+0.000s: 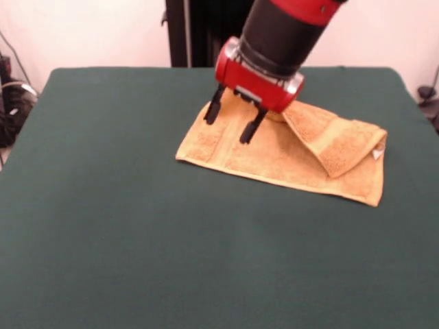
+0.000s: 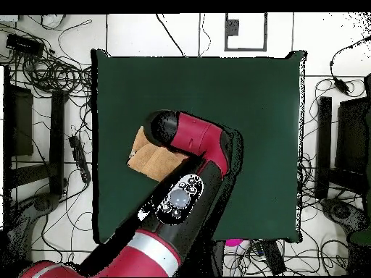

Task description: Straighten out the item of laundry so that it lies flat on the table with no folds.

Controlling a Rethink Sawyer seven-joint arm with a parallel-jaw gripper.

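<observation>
The item of laundry (image 1: 274, 157) is an orange-yellow terry towel lying on the dark green table (image 1: 137, 226), right of centre towards the far side in the front view. Its right part is folded over in a diagonal flap (image 1: 336, 140), with a small white tag (image 1: 376, 155) at the right corner. My gripper (image 1: 232, 118) hangs over the towel's left part, open, with nothing between its two black fingers (image 1: 251, 128). In the overhead view the arm hides the gripper and most of the towel (image 2: 148, 159), which shows only at the table's (image 2: 268, 116) left side.
Cables and dark equipment (image 2: 51, 87) lie on the floor around the table. A black post (image 1: 178, 31) stands behind the table's far edge. A black cable bundle (image 1: 12, 103) sits off the table's left side in the front view.
</observation>
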